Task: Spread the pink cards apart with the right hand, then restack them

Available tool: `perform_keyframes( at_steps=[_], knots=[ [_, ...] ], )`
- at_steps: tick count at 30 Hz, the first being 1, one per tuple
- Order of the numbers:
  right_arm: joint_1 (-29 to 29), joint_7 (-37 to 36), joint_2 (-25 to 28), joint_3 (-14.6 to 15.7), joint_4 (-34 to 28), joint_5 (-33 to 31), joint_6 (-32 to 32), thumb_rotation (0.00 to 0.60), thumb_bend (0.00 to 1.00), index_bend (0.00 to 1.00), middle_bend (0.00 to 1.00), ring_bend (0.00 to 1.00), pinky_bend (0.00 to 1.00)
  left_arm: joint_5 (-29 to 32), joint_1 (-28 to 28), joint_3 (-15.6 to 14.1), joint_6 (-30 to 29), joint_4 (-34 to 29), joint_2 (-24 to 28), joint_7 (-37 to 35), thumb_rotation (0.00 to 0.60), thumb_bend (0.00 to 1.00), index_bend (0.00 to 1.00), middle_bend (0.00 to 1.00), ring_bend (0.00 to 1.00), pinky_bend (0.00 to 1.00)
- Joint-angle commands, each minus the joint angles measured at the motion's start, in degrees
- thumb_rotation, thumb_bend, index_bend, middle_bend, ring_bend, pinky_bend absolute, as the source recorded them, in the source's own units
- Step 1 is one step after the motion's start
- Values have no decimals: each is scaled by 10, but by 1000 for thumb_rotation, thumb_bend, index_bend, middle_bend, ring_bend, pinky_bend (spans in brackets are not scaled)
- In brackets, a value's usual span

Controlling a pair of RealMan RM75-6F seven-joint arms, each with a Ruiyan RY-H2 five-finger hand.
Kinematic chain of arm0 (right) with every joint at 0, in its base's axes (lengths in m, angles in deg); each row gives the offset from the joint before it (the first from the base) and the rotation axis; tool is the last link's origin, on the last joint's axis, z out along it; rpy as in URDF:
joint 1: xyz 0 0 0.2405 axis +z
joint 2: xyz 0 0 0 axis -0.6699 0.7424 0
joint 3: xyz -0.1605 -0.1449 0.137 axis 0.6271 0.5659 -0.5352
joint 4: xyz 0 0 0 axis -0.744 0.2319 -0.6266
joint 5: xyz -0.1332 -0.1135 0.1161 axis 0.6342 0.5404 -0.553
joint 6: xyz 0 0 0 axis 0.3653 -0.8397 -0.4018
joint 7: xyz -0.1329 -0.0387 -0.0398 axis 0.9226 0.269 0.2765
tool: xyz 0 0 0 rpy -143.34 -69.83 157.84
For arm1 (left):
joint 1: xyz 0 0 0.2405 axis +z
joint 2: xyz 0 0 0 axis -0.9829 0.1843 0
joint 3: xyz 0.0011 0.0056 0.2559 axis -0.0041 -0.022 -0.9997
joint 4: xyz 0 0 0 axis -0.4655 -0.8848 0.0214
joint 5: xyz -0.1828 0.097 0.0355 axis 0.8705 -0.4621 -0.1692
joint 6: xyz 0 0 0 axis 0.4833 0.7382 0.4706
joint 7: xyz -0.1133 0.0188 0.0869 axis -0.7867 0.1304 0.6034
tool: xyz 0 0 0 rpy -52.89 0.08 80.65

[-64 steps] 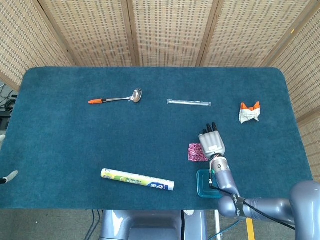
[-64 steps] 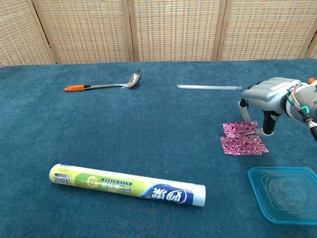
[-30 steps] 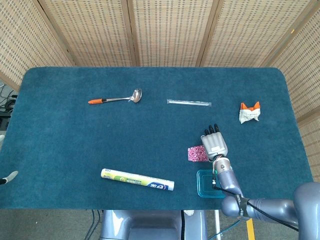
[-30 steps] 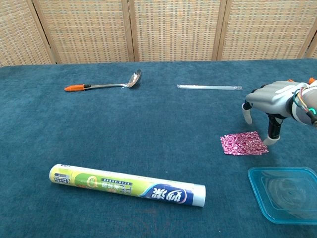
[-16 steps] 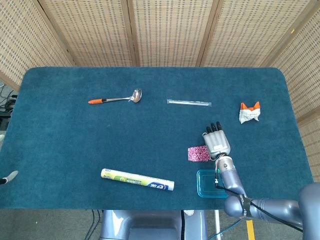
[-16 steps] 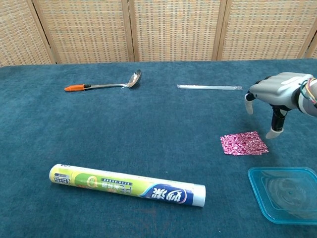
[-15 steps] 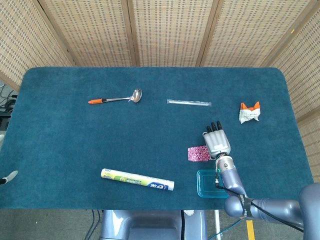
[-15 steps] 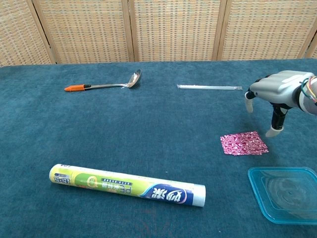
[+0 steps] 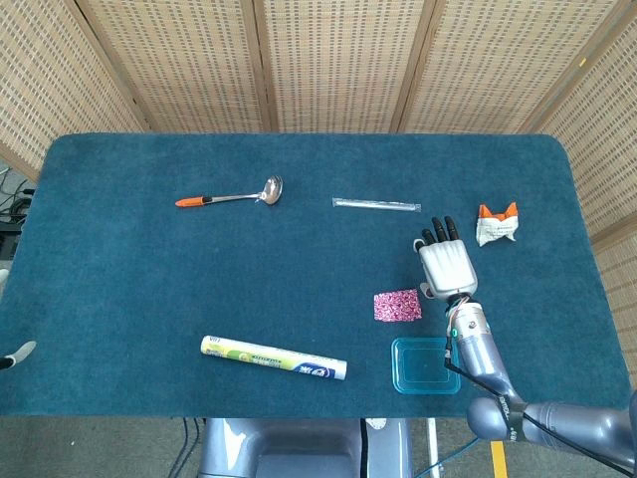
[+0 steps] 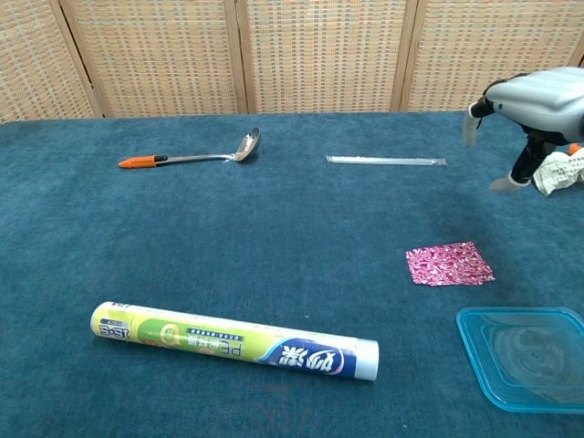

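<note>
The pink patterned cards (image 9: pixel 397 305) (image 10: pixel 448 264) lie in one neat stack on the blue cloth, right of centre. My right hand (image 9: pixel 446 263) (image 10: pixel 531 100) hovers above the table to the right of the stack, lifted clear of it, fingers apart and holding nothing. At the far left edge of the head view only a sliver of my left hand (image 9: pixel 16 354) shows, too little to tell how its fingers lie.
A clear teal plastic box (image 9: pixel 426 365) (image 10: pixel 523 357) sits just in front of the cards. A green and white roll (image 10: pixel 234 340) lies front left. A ladle (image 10: pixel 192 155) and a thin clear strip (image 10: pixel 386 161) lie further back. A crumpled wrapper (image 9: pixel 497 224) lies at the right.
The two spread cards were pushed back into one stack. My right hand then let go, rose and moved away to the right and back.
</note>
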Motion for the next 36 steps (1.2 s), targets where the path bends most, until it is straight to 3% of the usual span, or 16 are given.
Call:
perform_keyframes(
  at_steps=[1,11,36],
  knots=[
    [-31,-59,15,4,11,67,-22,600,249,354,255,0,0,-2,1,0,-2,-1,-1,2,600,147,68,0,0,0],
    [-107,-150,60,32,12,186,-78,600,247,372,274,0,0,-7,6,-2,-13,-3,-8,15,600,149,68,0,0,0],
    [-285,-204,134,67,-27,278,-193,600,242,372,284,0,0,-38,6,-17,-19,-16,-23,42,600,153,68,0,0,0]
  ],
)
